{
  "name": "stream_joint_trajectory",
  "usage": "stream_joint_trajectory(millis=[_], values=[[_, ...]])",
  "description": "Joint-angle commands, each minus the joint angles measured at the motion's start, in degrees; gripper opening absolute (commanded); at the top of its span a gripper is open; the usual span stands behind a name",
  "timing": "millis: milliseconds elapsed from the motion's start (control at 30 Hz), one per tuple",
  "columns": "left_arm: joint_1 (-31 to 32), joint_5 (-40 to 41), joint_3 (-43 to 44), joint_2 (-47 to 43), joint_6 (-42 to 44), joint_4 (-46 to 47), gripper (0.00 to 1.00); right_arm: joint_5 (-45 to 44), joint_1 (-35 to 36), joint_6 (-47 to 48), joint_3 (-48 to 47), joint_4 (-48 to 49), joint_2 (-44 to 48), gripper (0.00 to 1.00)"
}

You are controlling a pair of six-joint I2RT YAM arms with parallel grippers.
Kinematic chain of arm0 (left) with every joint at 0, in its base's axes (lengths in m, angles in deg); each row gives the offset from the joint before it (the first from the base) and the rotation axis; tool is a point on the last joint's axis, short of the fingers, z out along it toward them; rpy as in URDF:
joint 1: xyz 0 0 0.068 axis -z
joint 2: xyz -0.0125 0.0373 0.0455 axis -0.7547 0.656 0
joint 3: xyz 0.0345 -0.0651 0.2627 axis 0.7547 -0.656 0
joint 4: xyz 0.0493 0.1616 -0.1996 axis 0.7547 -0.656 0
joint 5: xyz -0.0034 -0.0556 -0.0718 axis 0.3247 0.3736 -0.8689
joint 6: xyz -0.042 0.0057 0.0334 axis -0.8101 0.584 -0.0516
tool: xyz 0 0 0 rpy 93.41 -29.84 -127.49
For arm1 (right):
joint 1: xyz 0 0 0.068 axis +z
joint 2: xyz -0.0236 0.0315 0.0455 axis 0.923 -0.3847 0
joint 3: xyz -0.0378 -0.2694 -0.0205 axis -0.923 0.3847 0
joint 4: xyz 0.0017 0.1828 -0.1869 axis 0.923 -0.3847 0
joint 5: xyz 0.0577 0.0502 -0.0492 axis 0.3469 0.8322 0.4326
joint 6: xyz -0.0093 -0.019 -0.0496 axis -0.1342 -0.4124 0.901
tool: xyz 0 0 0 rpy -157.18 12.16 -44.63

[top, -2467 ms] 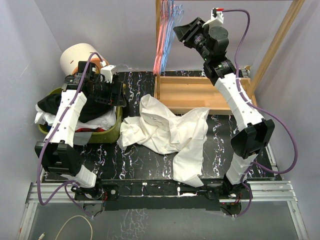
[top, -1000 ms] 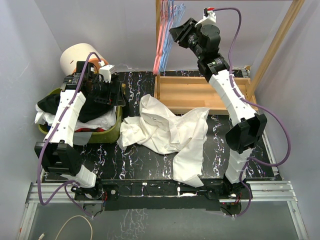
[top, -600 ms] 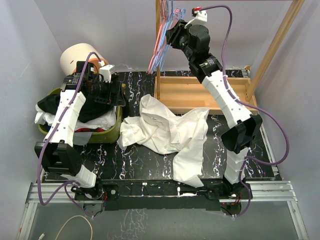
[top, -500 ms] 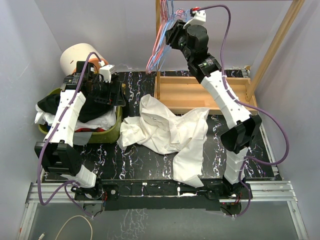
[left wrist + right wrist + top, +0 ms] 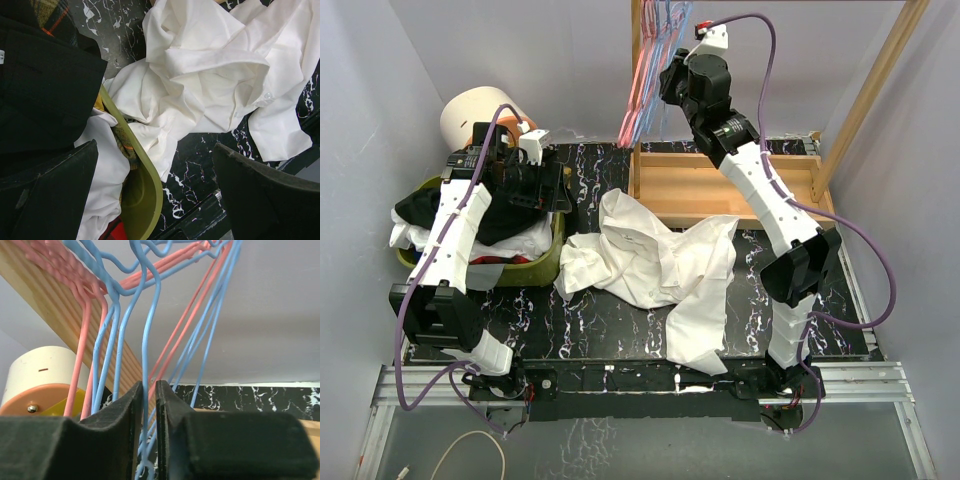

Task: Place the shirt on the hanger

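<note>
The white shirt (image 5: 650,255) lies crumpled in the middle of the black marble table; it also fills the upper right of the left wrist view (image 5: 210,75). Several light-blue and pink wire hangers hang from the wooden rail at the back. My right gripper (image 5: 670,82) is raised to them and is shut on the wire of one light-blue hanger (image 5: 149,330), which runs between its pads (image 5: 149,390). In the top view the blue hangers (image 5: 661,60) hang beside the gripper. My left gripper (image 5: 545,190) is open and empty (image 5: 155,145) above the basket's edge, left of the shirt.
A green basket (image 5: 556,258) with a black garment (image 5: 500,215) and other clothes stands at the left (image 5: 145,195). Pink hangers (image 5: 638,90) hang beside the blue ones. A wooden rack base (image 5: 720,185) sits at the back right. A cream cylinder (image 5: 475,115) stands at the back left.
My right arm has swung left and down to the hanging hangers and closed on a blue one; the hangers swayed left, then settled back. The left arm and shirt have not moved.
</note>
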Motion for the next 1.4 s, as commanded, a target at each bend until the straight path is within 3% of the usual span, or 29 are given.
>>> stream_joint_trajectory(millis=[0, 67, 567, 767, 833, 933, 1067, 1233, 1367], values=[[-0.45, -1.70, 0.87, -1.75, 0.13, -0.35, 0.97, 0.09, 0.22, -0.13, 0.39, 3.49, 3.02, 0.13], [-0.43, -1.60, 0.79, -1.86, 0.13, -0.35, 0.97, 0.44, 0.23, -0.61, 0.08, 3.65, 3.39, 0.08], [-0.71, -2.66, 0.39, -2.06, 0.67, -0.52, 0.97, -0.79, 0.24, 1.83, -2.41, 2.94, 8.68, 0.08], [-0.54, -10.30, 1.66, -1.31, 3.75, -3.47, 0.97, -1.24, 0.24, 2.04, 0.88, 3.08, 11.45, 0.08], [1.21, -11.46, 1.59, -1.28, 5.38, -4.98, 0.96, -1.39, 0.24, 1.98, 4.14, 3.55, 13.80, 0.08], [7.30, -6.22, 0.37, -2.13, 7.78, -5.98, 0.96, -1.37, 0.23, 1.78, 9.78, 5.30, 17.57, 0.08], [11.27, 0.04, -1.09, -1.76, 6.06, -2.55, 0.97, -1.11, 0.19, 1.23, 16.68, 6.20, 22.93, 0.08], [13.28, 1.05, -1.93, -0.05, 2.85, 3.17, 0.97, 0.57, 0.21, -2.02, 27.26, 6.20, 31.91, 0.08], [18.72, 6.24, -4.11, 1.64, 3.11, 6.16, 0.97, 0.96, 0.23, -3.94, 38.06, 5.73, 40.97, 0.08]])
